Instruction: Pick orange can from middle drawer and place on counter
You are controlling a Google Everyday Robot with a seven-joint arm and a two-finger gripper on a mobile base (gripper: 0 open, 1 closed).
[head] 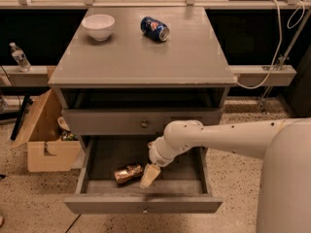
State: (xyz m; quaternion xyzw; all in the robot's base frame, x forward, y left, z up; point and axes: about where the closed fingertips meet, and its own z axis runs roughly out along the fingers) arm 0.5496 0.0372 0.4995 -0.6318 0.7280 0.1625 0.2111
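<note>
The orange can (128, 173) lies on its side inside the open middle drawer (144, 203), left of centre. My gripper (149, 175) reaches down into the drawer, its cream fingertip just right of the can and close to touching it. The white arm (218, 137) comes in from the right. The counter (141, 57) is the grey cabinet top above.
A white bowl (98, 26) and a blue soda can (154, 28) lie at the back of the counter. The upper drawer (144, 121) with a round knob is shut. A cardboard box (46, 135) stands on the floor to the left, a water bottle (19, 57) on a ledge.
</note>
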